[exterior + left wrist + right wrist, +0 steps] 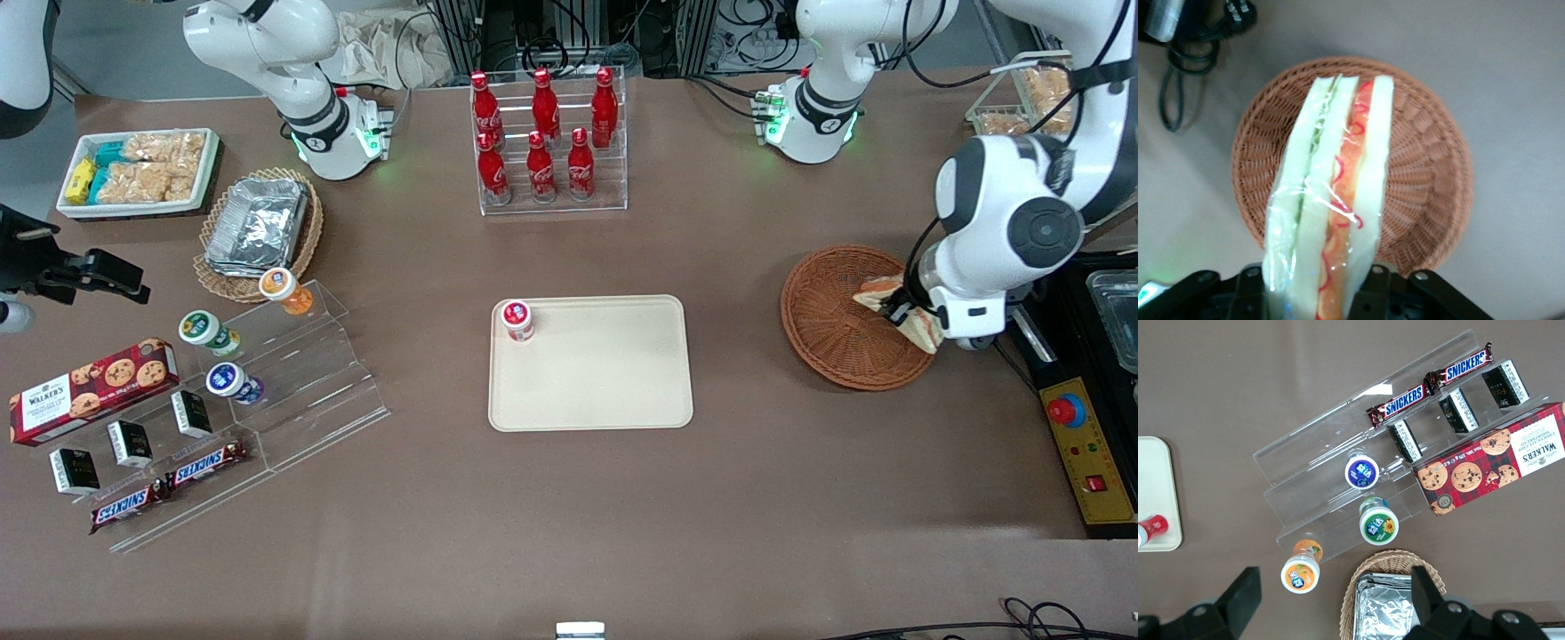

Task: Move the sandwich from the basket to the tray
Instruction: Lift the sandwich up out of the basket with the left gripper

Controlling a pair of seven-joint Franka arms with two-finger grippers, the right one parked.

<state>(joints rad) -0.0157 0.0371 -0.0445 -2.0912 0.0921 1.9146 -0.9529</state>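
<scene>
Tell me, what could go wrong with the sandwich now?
The end effector holds the wrapped sandwich above the basket by its middle, and the slippery film might let it slide out and drop back. On the tray a small red-lidded cup stands in one corner; a drop-off too near it could knock it over.

Gripper (pixel 909 307) sits above the basket (pixel 836 324) rim at the working arm's end of the bench (pixel 800 498), sandwich (pixel 1331 200) clamped in it, lifted over the basket. Tray (pixel 605 382) lies well apart, toward the parked arm, mid-bench.
</scene>
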